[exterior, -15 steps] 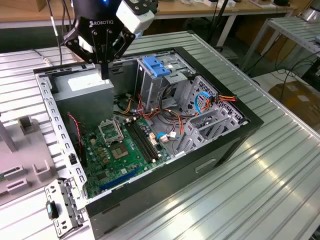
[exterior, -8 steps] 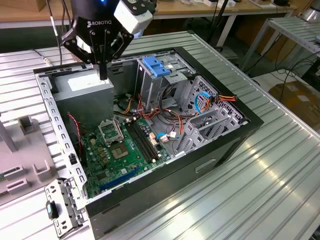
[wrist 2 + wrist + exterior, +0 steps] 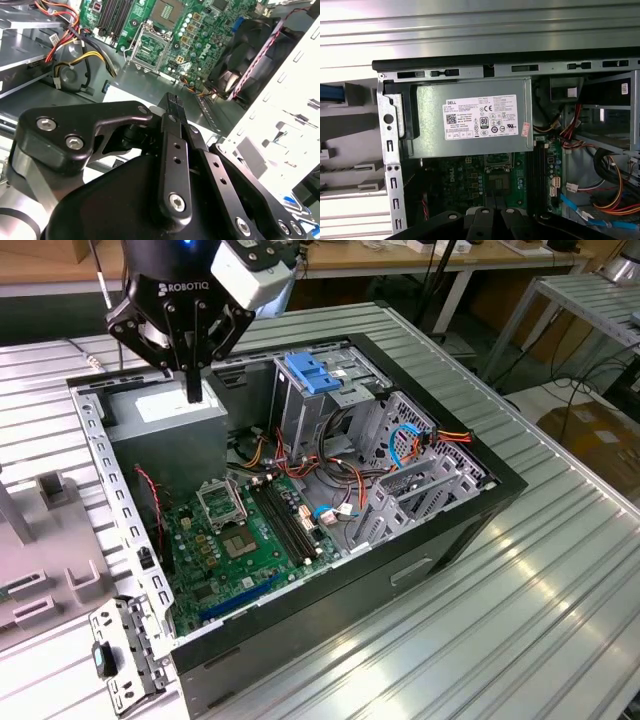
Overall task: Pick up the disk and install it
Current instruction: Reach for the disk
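My gripper hangs shut over the open computer case, its two black fingers pressed together with nothing between them. The fingertips sit just above the grey power supply box with a white sticker in the case's back corner. In the second wrist view the gripper points down at that box's edge, with the green motherboard beyond. The first wrist view looks straight down on the box. The disk is out of view.
A bare blue ribbed bracket stands on top of the metal drive cage. Coloured cables lie inside the case. Grey fixtures and a loose metal bracket sit at the exterior view's left. A blue strip rests on a grey holder.
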Controlling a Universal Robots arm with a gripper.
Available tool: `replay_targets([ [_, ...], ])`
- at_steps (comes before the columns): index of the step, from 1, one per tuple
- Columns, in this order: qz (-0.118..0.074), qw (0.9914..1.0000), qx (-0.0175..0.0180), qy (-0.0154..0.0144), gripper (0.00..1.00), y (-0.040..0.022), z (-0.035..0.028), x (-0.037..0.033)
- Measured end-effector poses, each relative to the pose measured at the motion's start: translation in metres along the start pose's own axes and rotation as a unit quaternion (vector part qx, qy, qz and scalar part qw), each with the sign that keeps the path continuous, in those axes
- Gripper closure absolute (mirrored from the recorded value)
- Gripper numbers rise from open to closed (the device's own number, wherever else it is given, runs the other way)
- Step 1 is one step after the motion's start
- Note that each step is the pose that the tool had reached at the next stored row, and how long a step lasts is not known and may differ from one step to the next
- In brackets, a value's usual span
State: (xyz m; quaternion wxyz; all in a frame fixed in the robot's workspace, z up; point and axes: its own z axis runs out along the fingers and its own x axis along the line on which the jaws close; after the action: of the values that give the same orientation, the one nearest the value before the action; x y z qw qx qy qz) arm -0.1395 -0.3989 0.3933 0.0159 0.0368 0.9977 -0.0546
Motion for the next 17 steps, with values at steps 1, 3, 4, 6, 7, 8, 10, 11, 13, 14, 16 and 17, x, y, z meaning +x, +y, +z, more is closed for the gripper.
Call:
replay_targets([
  [1, 0.0, 1.0, 0.0, 0.0, 0.89, -0.0001, 0.0, 0.0013],
  [3, 0.0, 1.0, 0.0, 0.0, 0.89, -0.0002, -0.0001, 0.0032],
  [4, 0.0, 1.0, 0.0, 0.0, 0.89, -0.0003, -0.0001, 0.0039],
  [6, 0.0, 1.0, 0.0, 0.0, 0.89, -0.0005, -0.0001, 0.0062],
  [7, 0.0, 1.0, -0.0001, 0.0, 0.89, -0.0005, -0.0001, 0.007],
  [8, 0.0, 1.0, 0.0, 0.0, 0.89, -0.0006, -0.0002, 0.008],
  [10, 0.0, 1.0, 0.0, 0.0, 0.89, -0.0007, -0.0003, 0.0091],
  [11, 0.0, 1.0, 0.0, 0.0, 0.89, -0.0007, -0.0003, 0.0097],
  [13, 0.0, 1.0, 0.0, 0.0, 0.89, -0.0008, -0.0003, 0.011],
  [14, 0.0, 1.0, 0.0, 0.0, 0.89, -0.0009, -0.0003, 0.012],
  [16, 0.0, 1.0, 0.0, 0.0, 0.89, -0.001, -0.0004, 0.0129],
  [17, 0.0, 1.0, 0.0, 0.0, 0.89, -0.001, -0.0003, 0.0134],
])
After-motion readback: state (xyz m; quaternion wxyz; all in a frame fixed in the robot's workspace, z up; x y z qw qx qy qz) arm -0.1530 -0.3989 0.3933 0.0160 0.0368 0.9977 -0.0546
